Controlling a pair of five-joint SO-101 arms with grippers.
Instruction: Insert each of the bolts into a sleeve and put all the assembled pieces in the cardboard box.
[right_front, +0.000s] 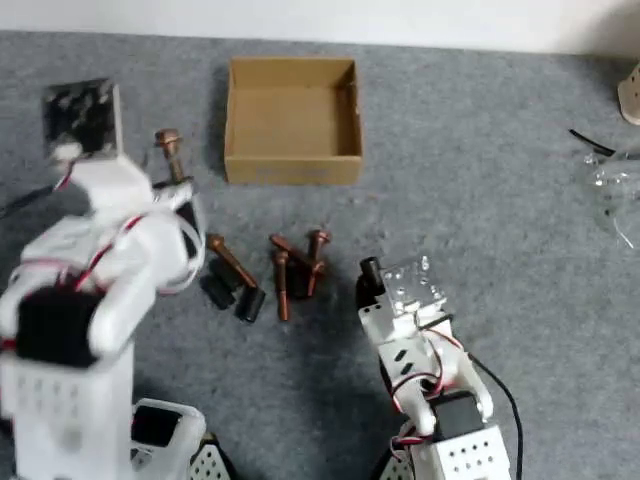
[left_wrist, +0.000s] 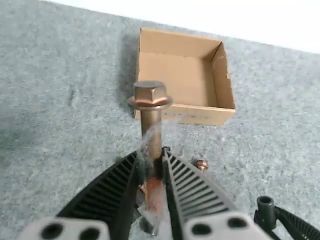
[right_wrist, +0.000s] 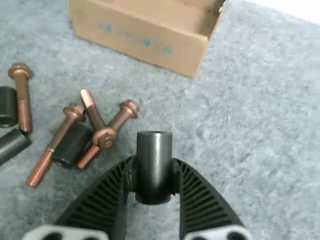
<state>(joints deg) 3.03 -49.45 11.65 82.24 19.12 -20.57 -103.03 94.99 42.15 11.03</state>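
Our left gripper (left_wrist: 151, 159) is clamped on the shank of a copper-coloured bolt (left_wrist: 150, 107), flanged hex head up, just beside the cardboard box (right_front: 292, 168). Our right gripper (right_wrist: 153, 165) pinches a dark, smooth sleeve (right_wrist: 154, 147), open end up, well in front of the box. We judge little done: no pieces lie in the box, and loose bolts (right_front: 285, 270) and sleeves (right_front: 232, 295) wait before it, one bolt perhaps already sleeved.

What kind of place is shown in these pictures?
Probably a robotics test bench: two small arms at a grey carpeted table, loose bolts and sleeves, a cardboard box.
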